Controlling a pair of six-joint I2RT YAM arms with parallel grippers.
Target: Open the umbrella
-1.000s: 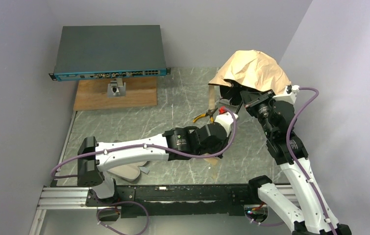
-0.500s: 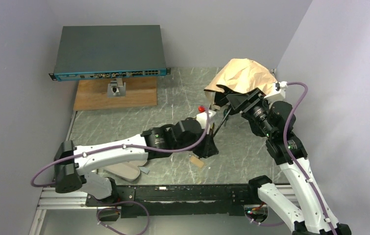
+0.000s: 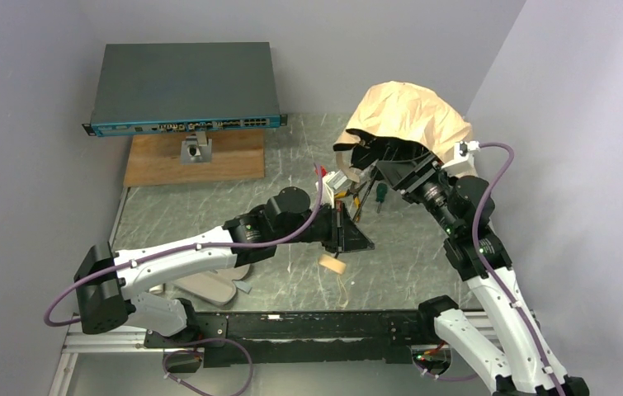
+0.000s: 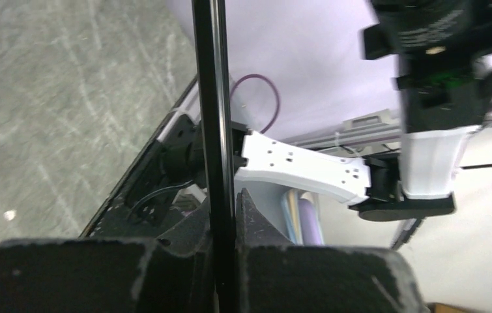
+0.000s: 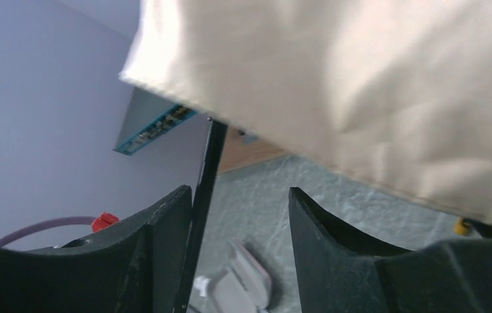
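The umbrella's tan canopy (image 3: 407, 115) billows half spread over my right wrist at the back right; it fills the top of the right wrist view (image 5: 360, 78). Its black shaft (image 3: 340, 227) runs down to the cream handle (image 3: 332, 264), which hangs just above the table. My left gripper (image 3: 347, 235) is shut on the shaft (image 4: 214, 98), seen between the left gripper's fingers (image 4: 220, 195). My right gripper (image 3: 371, 157) sits under the canopy's edge, open (image 5: 240, 195). A black rod (image 5: 205, 163) lies against its left finger, not clamped.
A pale pink sleeve (image 3: 209, 287) lies near the left arm's base. A network switch (image 3: 184, 82) stands on a wooden board (image 3: 196, 157) at the back left. Pliers (image 3: 361, 191) and a green-handled screwdriver (image 3: 380, 194) lie under the canopy. Walls close in left and right.
My left gripper has risen a little and turned. The canopy has shifted slightly left. My right gripper has moved left under it.
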